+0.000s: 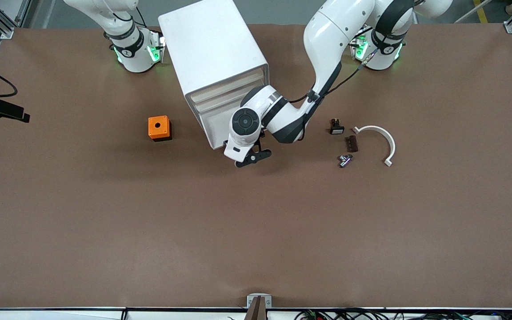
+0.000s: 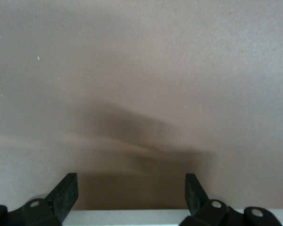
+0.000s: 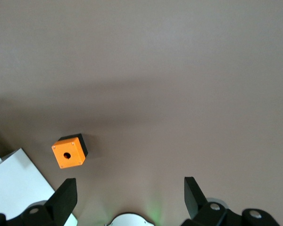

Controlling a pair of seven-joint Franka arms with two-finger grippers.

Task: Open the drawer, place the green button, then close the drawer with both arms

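Observation:
The white cabinet (image 1: 211, 44) stands between the two arm bases, and its stacked drawers (image 1: 225, 100) face the front camera and the left arm's end. My left gripper (image 1: 252, 159) is low at the cabinet's front, at the lowest drawer. In the left wrist view my left gripper (image 2: 132, 181) is open, with a white edge (image 2: 132, 217) between its fingers. The small button (image 1: 345, 160) lies on the table toward the left arm's end. My right gripper (image 3: 131, 186) is open and empty, high over the table near its own base; the front view shows it at the far left edge.
An orange cube with a hole (image 1: 159, 128) sits beside the cabinet toward the right arm's end, and also shows in the right wrist view (image 3: 69, 151). A black part with a white face (image 1: 337, 128), a brown piece (image 1: 351, 143) and a white curved piece (image 1: 384, 132) lie near the button.

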